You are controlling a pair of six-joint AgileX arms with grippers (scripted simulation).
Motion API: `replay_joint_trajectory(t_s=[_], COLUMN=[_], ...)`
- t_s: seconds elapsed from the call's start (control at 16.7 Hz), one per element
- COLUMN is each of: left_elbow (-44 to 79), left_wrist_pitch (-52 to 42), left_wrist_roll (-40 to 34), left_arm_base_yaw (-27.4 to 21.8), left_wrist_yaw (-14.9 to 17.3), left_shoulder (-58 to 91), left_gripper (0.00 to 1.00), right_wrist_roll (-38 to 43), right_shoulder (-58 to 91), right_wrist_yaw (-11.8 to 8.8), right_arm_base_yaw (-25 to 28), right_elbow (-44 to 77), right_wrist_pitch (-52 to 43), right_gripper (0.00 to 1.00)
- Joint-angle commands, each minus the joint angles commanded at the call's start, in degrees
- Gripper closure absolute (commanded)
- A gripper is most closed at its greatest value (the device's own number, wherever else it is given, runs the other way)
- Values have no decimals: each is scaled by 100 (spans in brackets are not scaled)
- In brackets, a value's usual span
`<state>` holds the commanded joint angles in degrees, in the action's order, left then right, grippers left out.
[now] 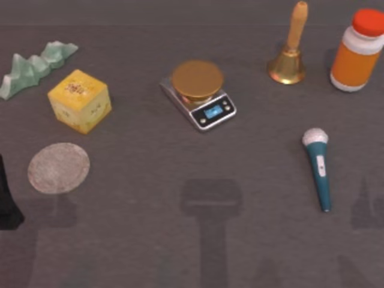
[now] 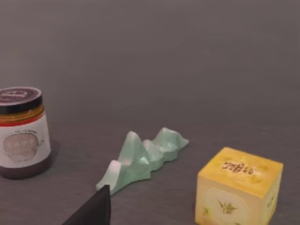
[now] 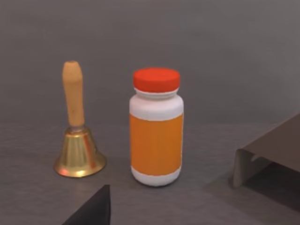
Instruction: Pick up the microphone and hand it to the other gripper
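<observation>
Fingers on both my arms are holding nothing that I can see, and whether they are spread or closed I cannot tell. Nothing is happening yet on the grey desk (image 1: pixel 180 252); my left arm's fingers (image 1: pixel 8 204) are waiting at its left edge. Lying untouched toward the right is the microphone (image 1: pixel 319 167), head pointing away. My right arm, nearer, is probably needing to reach down over the teal handle.

Clutter sitting around the grey table (image 1: pixel 150 180).
Scale (image 1: pixel 199 94) lying upper centre; brass bell (image 1: pixel 289 54) and orange bottle (image 1: pixel 357 51) standing upper right; green ridge (image 1: pixel 36 67), yellow cube (image 1: pixel 80 100) and grey disc (image 1: pixel 59 167) resting at left.
</observation>
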<state>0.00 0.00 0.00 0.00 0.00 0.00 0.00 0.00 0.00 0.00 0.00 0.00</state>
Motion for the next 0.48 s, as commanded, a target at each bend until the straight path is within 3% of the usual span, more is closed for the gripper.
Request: replay_joint_trajectory(t_s=[0.24, 0.48], left_elbow=[0, 0], left_wrist_pitch=[0, 0], left_wrist_roll=[0, 0], left_arm_base_yaw=[0, 0], left_wrist_yaw=[0, 0], left_shoulder=[0, 0], left_gripper=[0, 0], right_wrist_roll=[59, 375], right_shoulder=[181, 1276], right_wrist_yaw=[0, 29], right_arm_base_yaw=[59, 347], right_elbow=[170, 1069], right_wrist_pitch=[-120, -772], right_gripper=[0, 0])
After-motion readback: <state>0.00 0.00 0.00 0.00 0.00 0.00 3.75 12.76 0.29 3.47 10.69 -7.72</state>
